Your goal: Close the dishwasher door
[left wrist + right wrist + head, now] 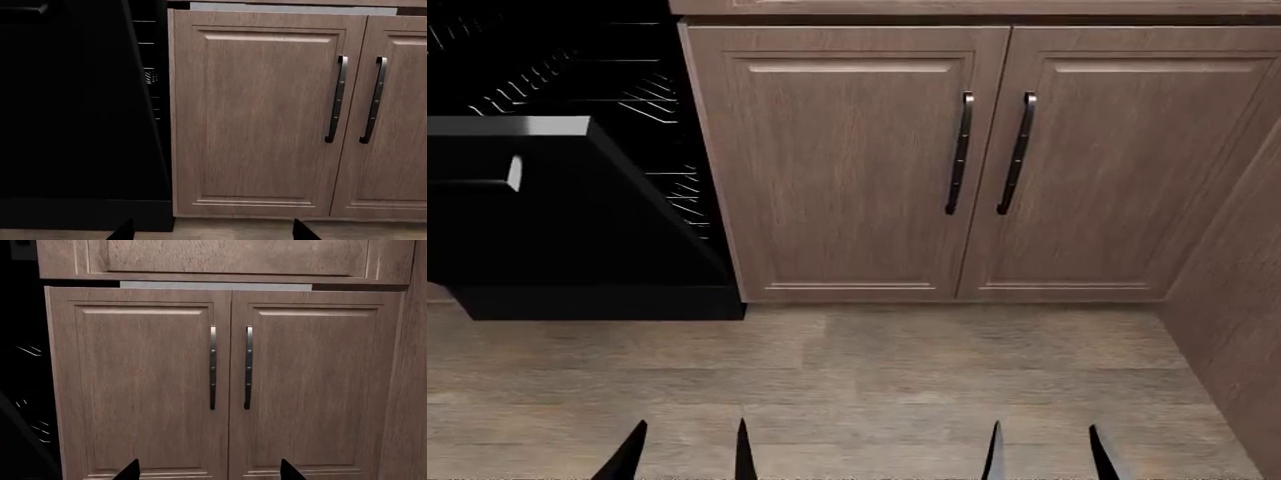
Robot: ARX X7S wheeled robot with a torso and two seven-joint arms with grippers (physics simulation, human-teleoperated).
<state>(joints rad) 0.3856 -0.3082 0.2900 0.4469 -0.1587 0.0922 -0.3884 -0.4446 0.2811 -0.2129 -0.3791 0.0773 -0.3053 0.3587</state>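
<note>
A: Head view status, near to far?

B: Left gripper (685, 450) and right gripper (1044, 450): fingertips apart, holding nothing, low over the wood floor (868, 370). Beyond, at left, the dishwasher door (561, 220) hangs partly open, racks (587, 90) exposed; brown cabinet doors (854, 160) stand beside it.

A: Progress?

B: No contact yet. Remaining, by judgement: reach the door and push it fully shut.

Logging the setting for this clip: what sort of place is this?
Most likely a home kitchen: an open dishwasher door with wire racks behind it, beside brown wooden cabinet doors, on a wood-plank floor.
</note>
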